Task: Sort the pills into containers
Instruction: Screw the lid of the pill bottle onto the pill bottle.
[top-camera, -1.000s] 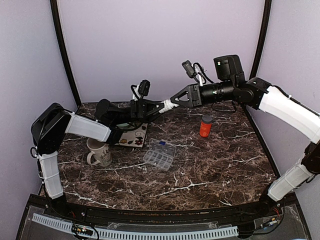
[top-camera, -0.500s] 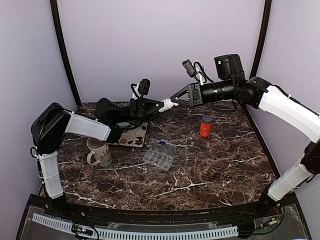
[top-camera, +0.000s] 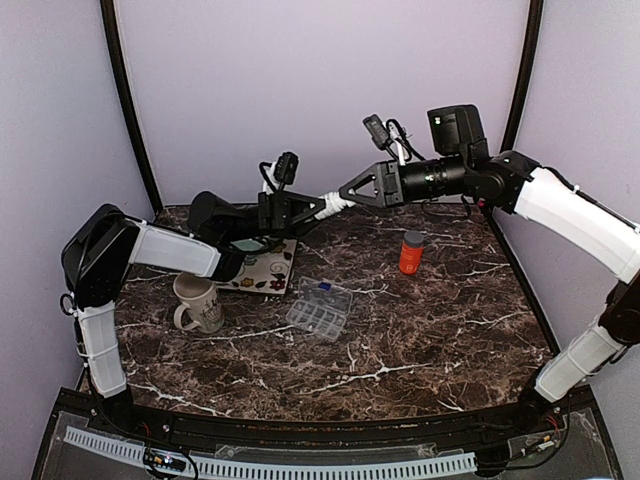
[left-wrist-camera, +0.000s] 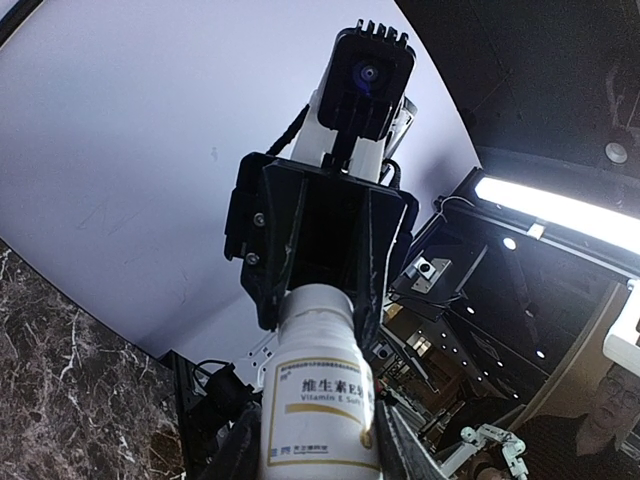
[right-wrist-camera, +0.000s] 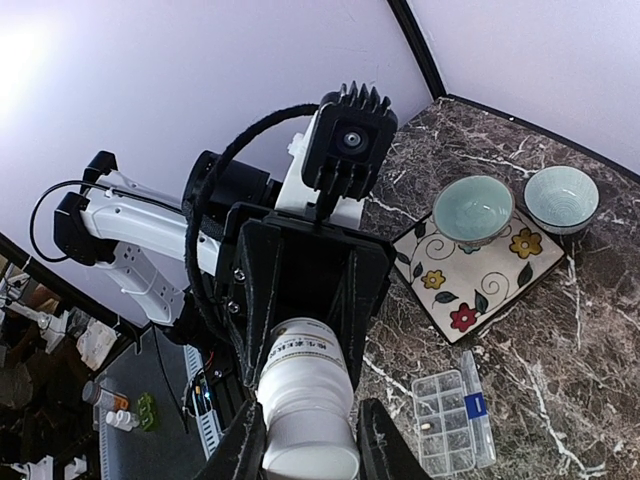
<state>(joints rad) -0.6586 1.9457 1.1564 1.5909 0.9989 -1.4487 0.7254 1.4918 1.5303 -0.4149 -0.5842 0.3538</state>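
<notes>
Your left gripper (left-wrist-camera: 318, 445) is clamped on the labelled body of a white bottle (left-wrist-camera: 318, 400). Your right gripper (right-wrist-camera: 308, 440) is clamped on the opposite end of it. The bottle hangs lengthwise between the two grippers, held by both at once. It sits high above the back of the table (top-camera: 440, 340), clear of the surface. The label carries printed text, part of it reading "Vitamin E".

The organiser box (top-camera: 319, 309) lies flat on the table near the middle, well apart from both grippers. Neither arm touches it. A small blue item (right-wrist-camera: 477, 404) shows at one end of the box. Most of the cells look empty, but you cannot tell from these views whether the lid is open.

Behind and to the left of the box lies a square flowered tray (right-wrist-camera: 480, 275). One pale green bowl (right-wrist-camera: 473, 209) rests on its far corner. A second bowl (right-wrist-camera: 561, 196) stands just beside it on the table. A cream mug (top-camera: 198, 303) stands left of the box, near the tray. An orange bottle with a grey cap (top-camera: 411, 252) stands upright to the right of the box, apart from it.
</notes>
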